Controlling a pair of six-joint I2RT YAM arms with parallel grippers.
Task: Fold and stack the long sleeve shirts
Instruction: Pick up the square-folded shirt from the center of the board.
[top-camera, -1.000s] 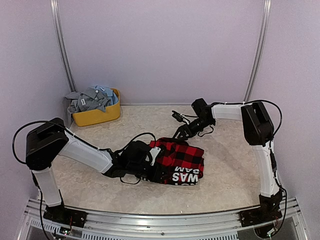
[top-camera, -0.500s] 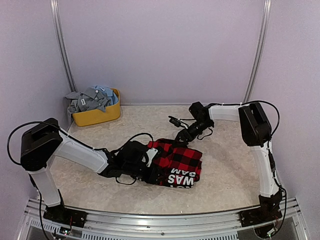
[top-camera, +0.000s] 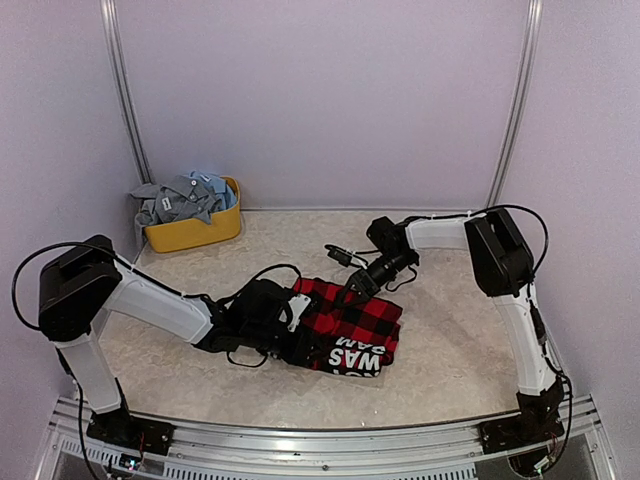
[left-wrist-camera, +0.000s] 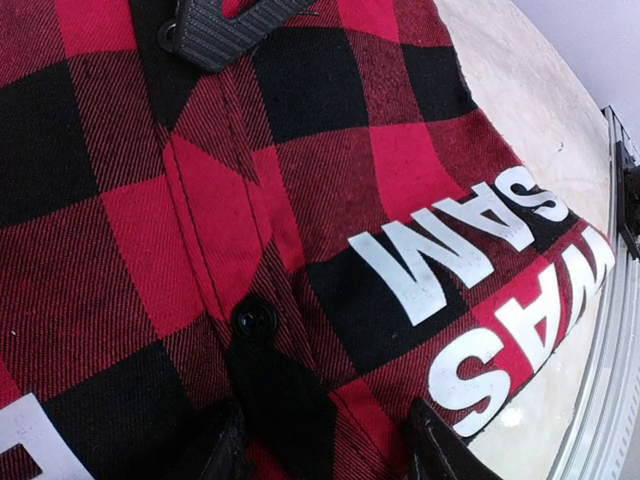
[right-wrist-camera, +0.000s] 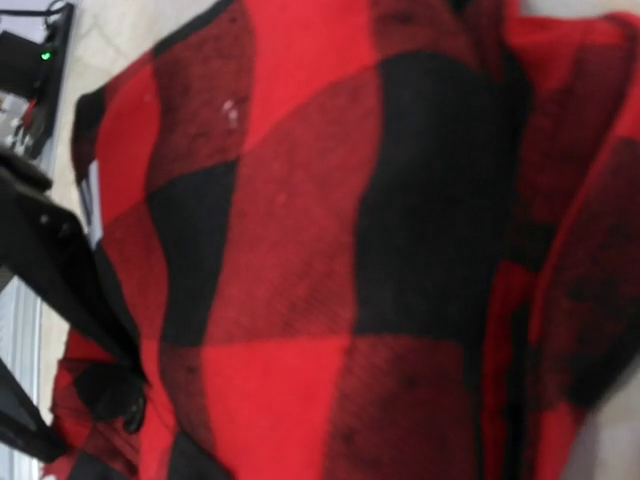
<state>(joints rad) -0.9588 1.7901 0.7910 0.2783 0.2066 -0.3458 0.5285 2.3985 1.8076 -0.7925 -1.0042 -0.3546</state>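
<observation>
holds the left gripper part open at the 9 o'clock side of the red-and-black flannel (top-camera: 360, 315). sets the right gripper (top-camera: 356, 287) at the 12 o'clock edge; cannot tell whether clamped or apart. lies bunched mid-table (top-camera: 460, 340), white letters (top-camera: 358, 358) toward 6 o'clock. piles grey shirts (top-camera: 178, 200) in the yellow tub (top-camera: 195, 236) at 10 o'clock.

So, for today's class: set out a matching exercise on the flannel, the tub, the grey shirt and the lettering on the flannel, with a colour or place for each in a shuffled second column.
Column one:
1. flannel
2. tub
3. grey shirt
4. lettering

Column two:
A. white
B. piled in the tub
C. red and black check
D. yellow

Pairs: 1-C, 2-D, 3-B, 4-A
</observation>
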